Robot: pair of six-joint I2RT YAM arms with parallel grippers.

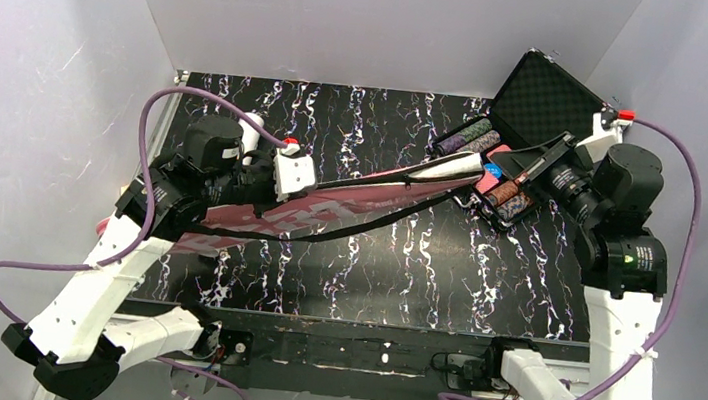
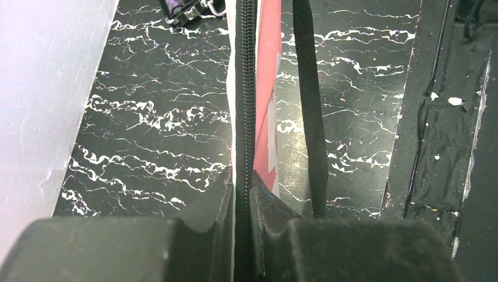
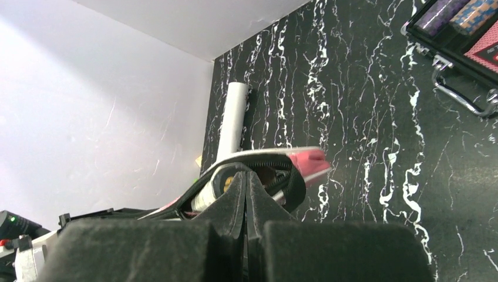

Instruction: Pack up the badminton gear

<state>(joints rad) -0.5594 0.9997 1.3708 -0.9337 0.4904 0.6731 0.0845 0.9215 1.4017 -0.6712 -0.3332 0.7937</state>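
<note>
The long pink bag (image 1: 329,207) hangs stretched between both arms above the table, its black strap (image 1: 325,238) sagging below. My left gripper (image 1: 302,194) is shut on the bag's black zipper edge (image 2: 245,88). In the left wrist view my left gripper (image 2: 242,183) has pink fabric (image 2: 267,88) and the strap (image 2: 308,106) beside it. My right gripper (image 1: 484,175) is at the bag's open end. In the right wrist view my right gripper (image 3: 245,176) is shut, tips at the bag's mouth (image 3: 308,161). A racket handle (image 3: 201,198) lies inside. The white tube (image 1: 252,134) (image 3: 234,117) lies on the table.
The open black case of poker chips (image 1: 532,105) stands at the back right, close behind my right gripper, its handle (image 3: 464,100) in the right wrist view. White walls enclose the left, back and right. A black taped strip (image 2: 440,117) runs along the table's front edge.
</note>
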